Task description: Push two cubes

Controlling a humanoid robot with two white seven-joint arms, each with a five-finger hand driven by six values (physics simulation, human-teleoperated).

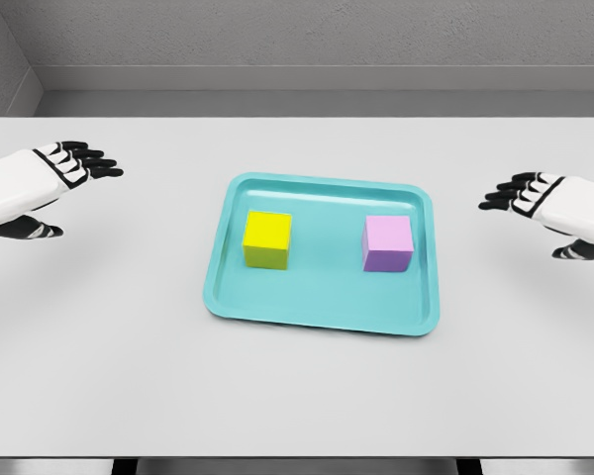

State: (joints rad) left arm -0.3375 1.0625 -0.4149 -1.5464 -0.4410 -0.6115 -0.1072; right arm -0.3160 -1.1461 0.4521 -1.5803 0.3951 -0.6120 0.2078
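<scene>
Looks like nothing's been pushed yet: yellow cube (pixel 267 239) and pink cube (pixel 387 243) sit well apart in the teal tray (pixel 322 315). Left hand (pixel 49 183) and right hand (pixel 544 203) hover outside it, fingers relaxed, holding nothing. Next I'd guess each hand swings inward to its nearer cube.

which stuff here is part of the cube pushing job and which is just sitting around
Part of the job:
yellow cube
purple cube
left hand, open, off to the left of the tray
right hand, open, off to the right of the tray

Just there:
teal tray holding both cubes
white table
</scene>
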